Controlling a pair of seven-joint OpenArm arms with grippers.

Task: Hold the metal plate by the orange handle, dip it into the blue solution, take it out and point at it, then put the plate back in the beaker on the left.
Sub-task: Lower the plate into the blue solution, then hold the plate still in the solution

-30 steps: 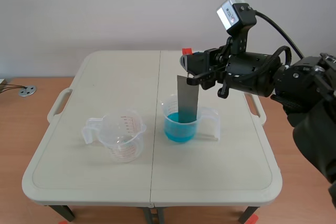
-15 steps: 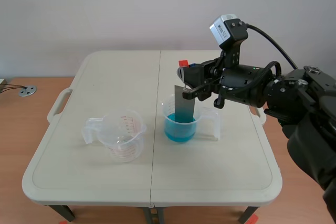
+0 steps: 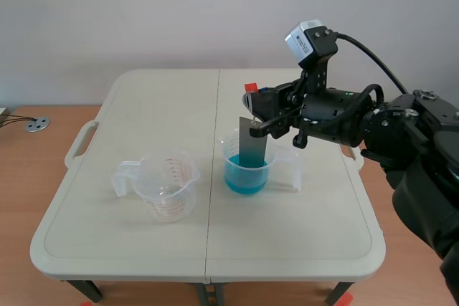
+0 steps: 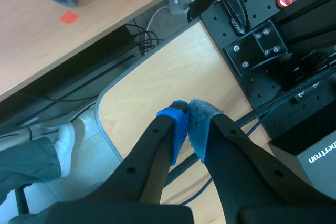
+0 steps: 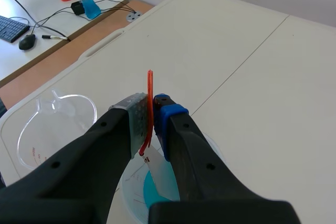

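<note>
Right pincer (image 5: 150, 112) on handle (image 5: 149, 85), plate (image 3: 252, 147) inside beaker (image 3: 235, 180)

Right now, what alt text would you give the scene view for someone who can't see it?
The right gripper holds a grey metal plate upright by its orange handle, lower end dipped in the blue solution in a clear beaker. A second clear beaker with red markings stands to its left on the beige table.

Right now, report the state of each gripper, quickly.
Left gripper: shut, holding nothing.
Right gripper: shut on the orange handle of the metal plate, whose lower end is in the blue solution.
</note>
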